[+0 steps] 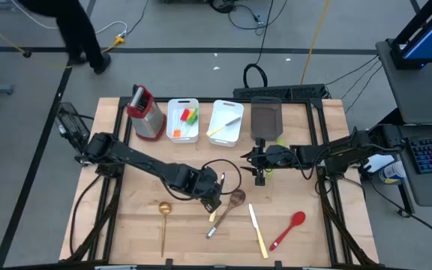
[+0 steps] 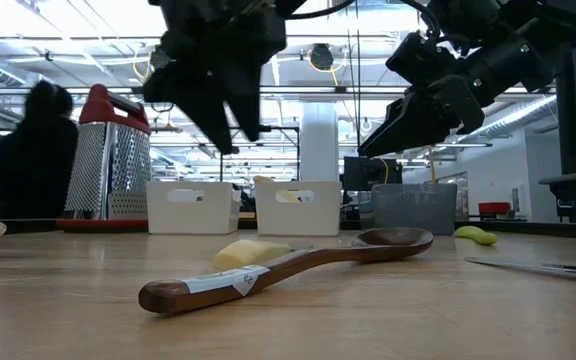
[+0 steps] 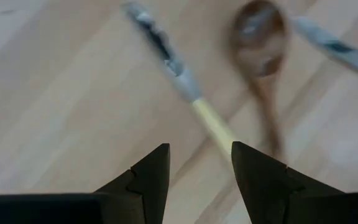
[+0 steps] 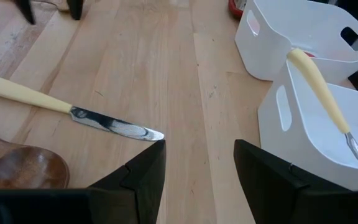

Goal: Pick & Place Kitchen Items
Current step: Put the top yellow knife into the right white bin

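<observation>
The brown wooden spoon [image 1: 232, 201] lies at the table's centre front, beside a cream-handled knife [image 1: 213, 225]. My left gripper [image 1: 217, 196] hovers open just left of the spoon's bowl; in the left wrist view its fingertips [image 3: 199, 155] frame the knife's cream handle [image 3: 213, 124], with the spoon [image 3: 263, 50] beside it. My right gripper [image 1: 260, 178] hangs open and empty behind the spoon, near the bins. A second knife [image 1: 258, 229], a red spoon [image 1: 289, 229] and a gold ladle [image 1: 163, 219] lie along the front. In the right wrist view a knife [image 4: 73, 109] lies ahead of that gripper [image 4: 197, 152].
At the back stand a metal grater [image 1: 147, 112], two white bins [image 1: 183, 133] [image 1: 226, 139] and a grey bin [image 1: 266, 120]. One white bin holds small coloured pieces, the other a cream-handled utensil [image 4: 319, 87]. A yellow-green piece [image 2: 476, 235] lies near the grey bin. A person stands beyond the table.
</observation>
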